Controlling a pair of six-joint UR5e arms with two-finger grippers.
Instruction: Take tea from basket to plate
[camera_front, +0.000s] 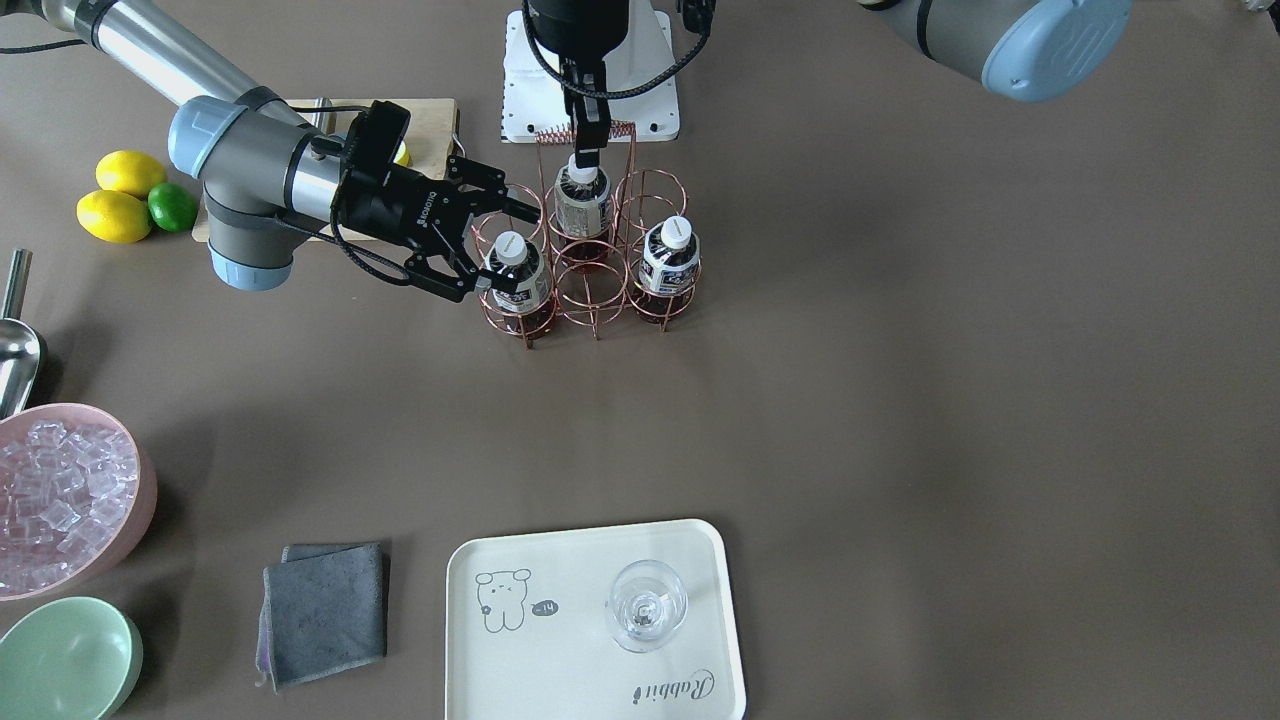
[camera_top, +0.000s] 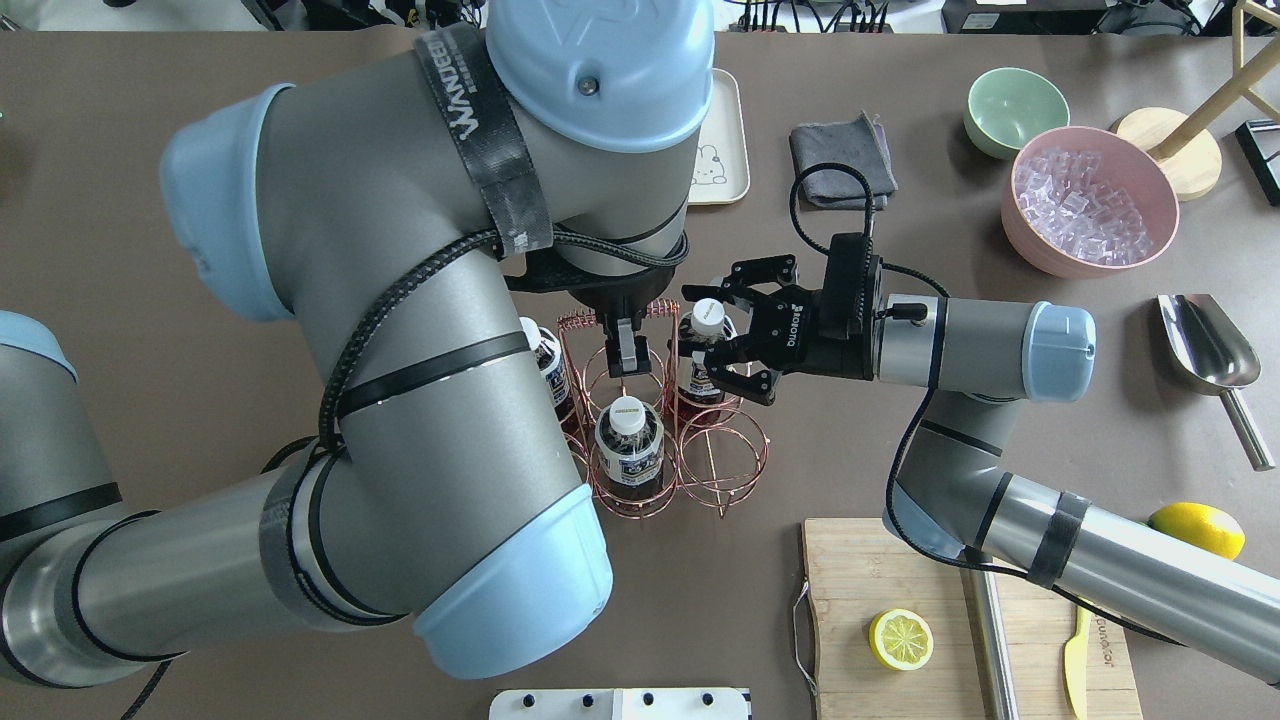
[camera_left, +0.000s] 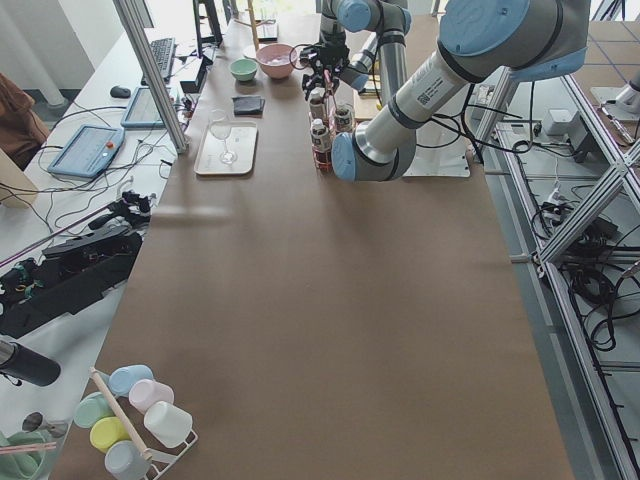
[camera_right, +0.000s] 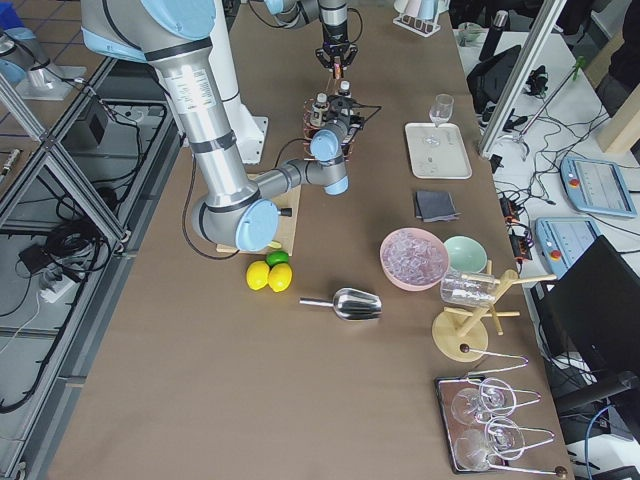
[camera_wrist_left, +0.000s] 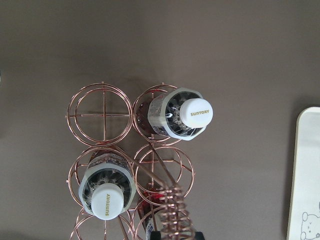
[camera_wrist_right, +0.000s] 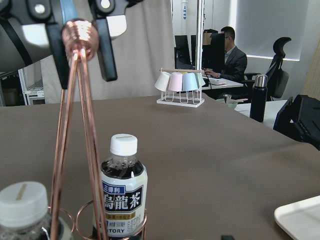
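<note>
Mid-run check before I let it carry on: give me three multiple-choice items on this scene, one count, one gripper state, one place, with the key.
1. How many tea bottles stand in the basket? A one; B two; C three.
2. The right gripper is: A open, fingers either side of a bottle; B shut on a bottle cap; C shut on the basket's handle.
3. The stemmed glass is: A in the basket; B upright on the plate; C in the right gripper.
Key: 1 C, three white caps show among the rings. 2 A, its fingers are spread wide around a corner bottle. 3 B, it stands on the plate beside the printed animal.
</note>
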